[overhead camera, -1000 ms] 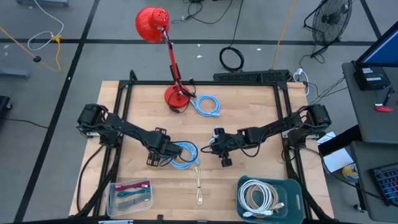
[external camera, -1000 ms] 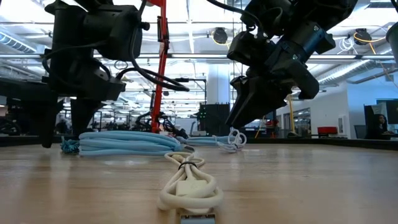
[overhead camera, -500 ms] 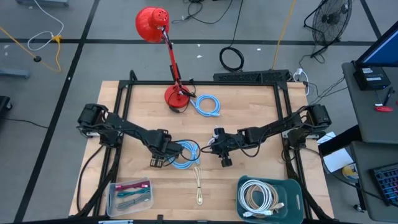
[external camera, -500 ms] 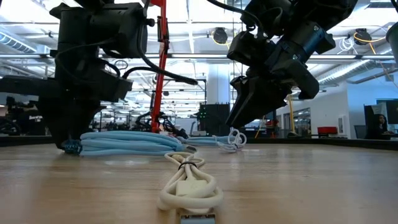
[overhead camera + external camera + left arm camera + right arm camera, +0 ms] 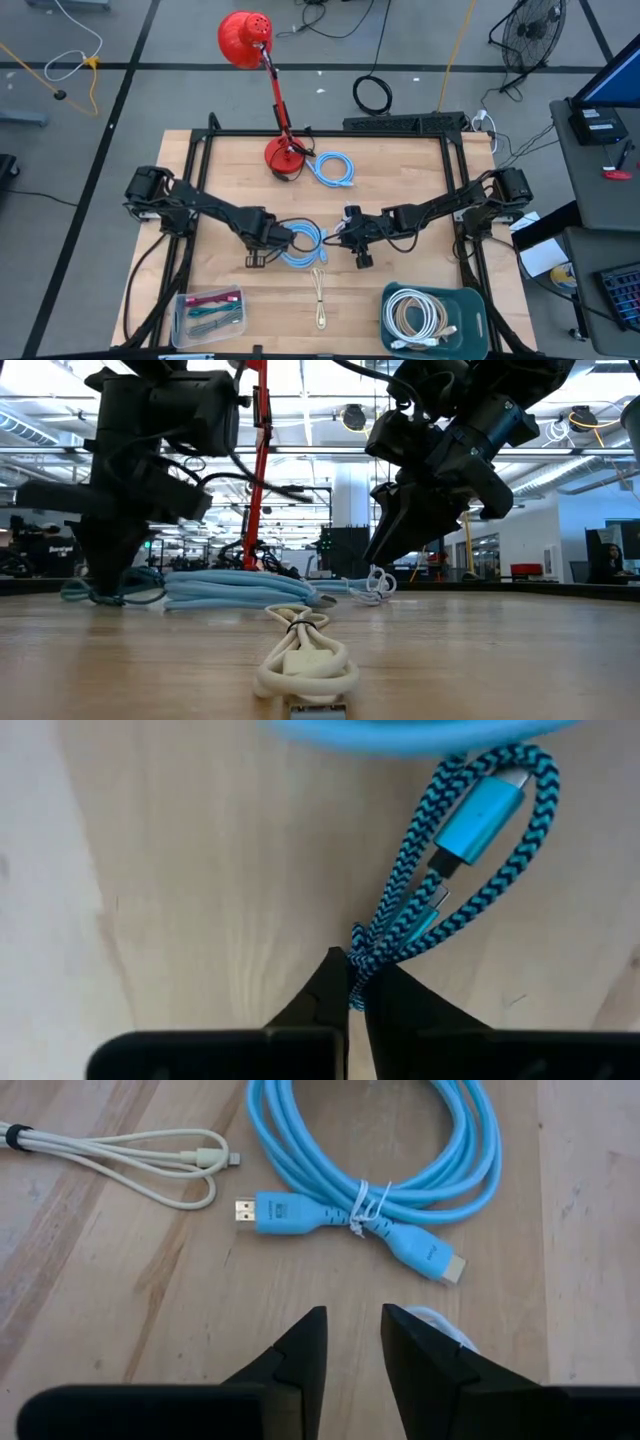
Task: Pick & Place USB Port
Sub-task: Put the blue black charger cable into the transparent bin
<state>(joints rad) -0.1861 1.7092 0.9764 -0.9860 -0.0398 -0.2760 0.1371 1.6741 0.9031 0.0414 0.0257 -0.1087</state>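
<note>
Left gripper (image 5: 355, 988), the nearer arm, jaws clenched on the braided teal cable (image 5: 455, 860), looped and running straight ahead from the tips on the counter (image 5: 390, 185) beside the light-blue coil (image 5: 305, 243); wide apart a second ago; right gripper (image 5: 352, 1342) part-open, grasping nothing.

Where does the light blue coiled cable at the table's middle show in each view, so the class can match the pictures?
High view: light blue cable at table centre, between the arms.
Low view: the coil lies flat, left of centre.
Left wrist view: a blurred band along the top edge, beyond the braided cable.
Right wrist view: the coil at upper middle.
Shared landmark: cream cable beside it; absent from the left wrist view.
</note>
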